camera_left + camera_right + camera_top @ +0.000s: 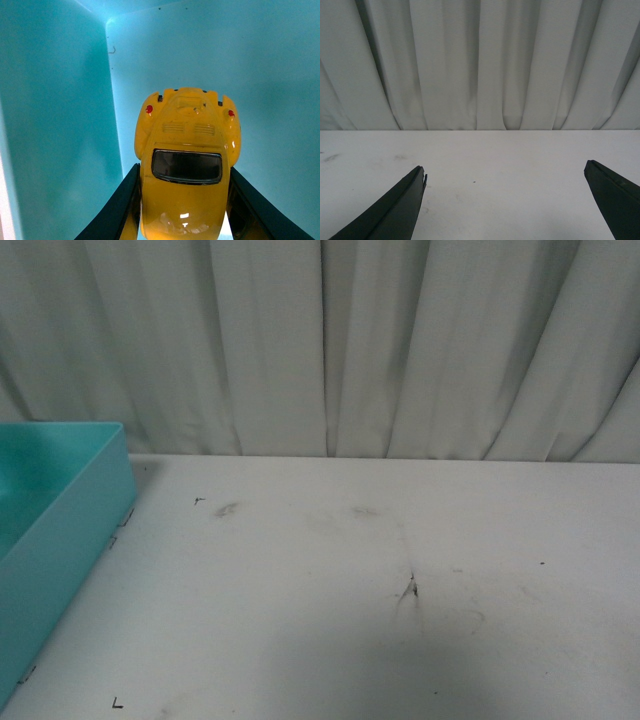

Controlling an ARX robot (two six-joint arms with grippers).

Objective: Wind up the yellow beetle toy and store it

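Front view: shows a white tabletop [420, 640] running back to a pale pleated curtain [320, 340]. Has a teal bin [70, 520] at the far left, open-topped, cut off by the frame edge and resting on the tabletop. Bears a dark scuff mark [408, 590] right of centre, fainter grey smudges further back, and small black corner marks [117, 703] near the bin.

Left wrist view: looks down into the teal bin, with smooth teal walls and floor filling the background and one inner corner in sight. Shows the yellow beetle toy [187, 200] in the middle, inside the bin and close to that corner. Seen from above and behind: glossy rounded body, dark rear window, slatted vents, two small red tail lights. Shows the left jaws, dark and tapered, clenched on the toy, one pressed against each flank of the body. Cannot tell whether the wheels touch the bin floor or hang just above it.

Right wrist view: looks across the white tabletop toward the same pleated curtain. Shows the right jaws, dark and tapered, released and spread wide apart, with only tabletop between them. Shows faint grey smudges on the tabletop beyond one of the jaws.
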